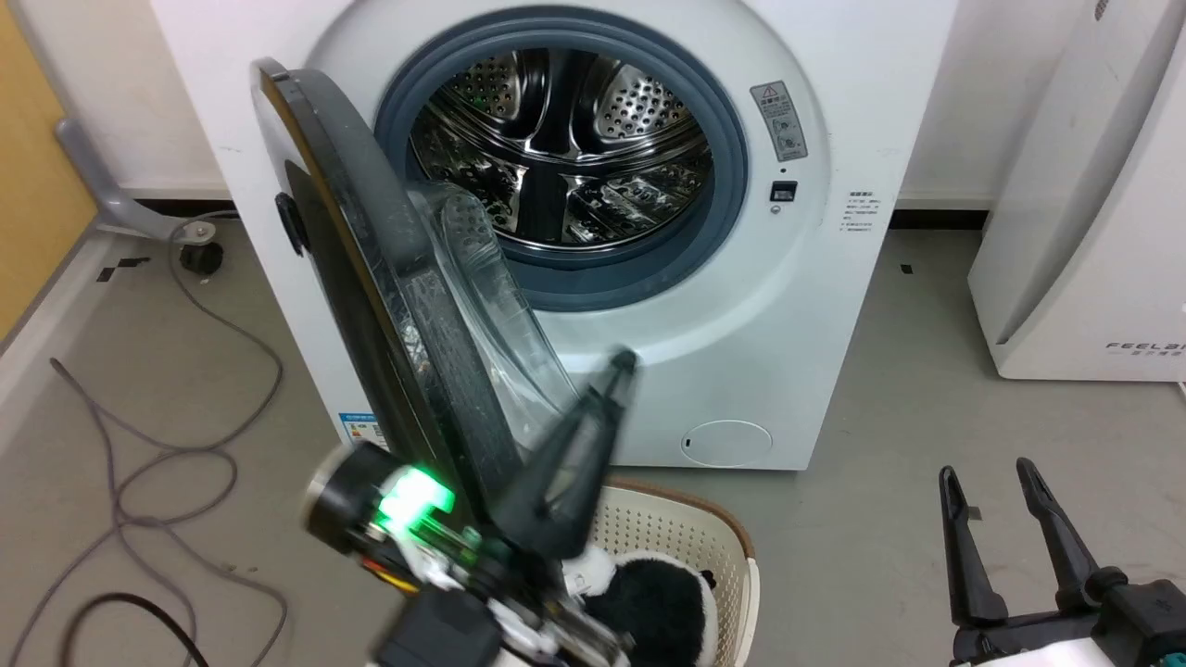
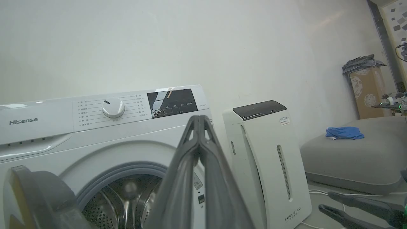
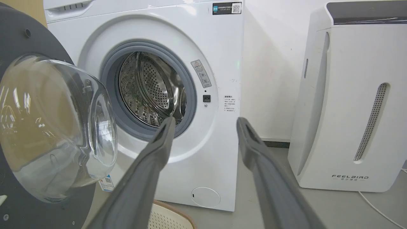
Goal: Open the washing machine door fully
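Note:
The white washing machine (image 1: 788,306) stands ahead with its steel drum (image 1: 565,148) exposed. The washing machine door (image 1: 357,195), black with a clear glass bowl (image 1: 491,278), is swung out to the left and stands nearly edge-on in the head view. It also fills the left of the right wrist view, where the door (image 3: 19,38) faces the camera. My left gripper (image 1: 623,363) is shut on nothing, its fingers pointing up and forward, in front of the door's bowl in the head view; whether they touch it I cannot tell. My right gripper (image 1: 985,471) hangs open at the lower right, well clear of the machine.
A cream laundry basket (image 1: 718,533) holding a black-and-white plush toy (image 1: 649,593) sits on the floor in front of the machine. A white FEELBIRD appliance (image 1: 1084,232) stands to the right. Cables (image 1: 139,445) trail over the floor at the left.

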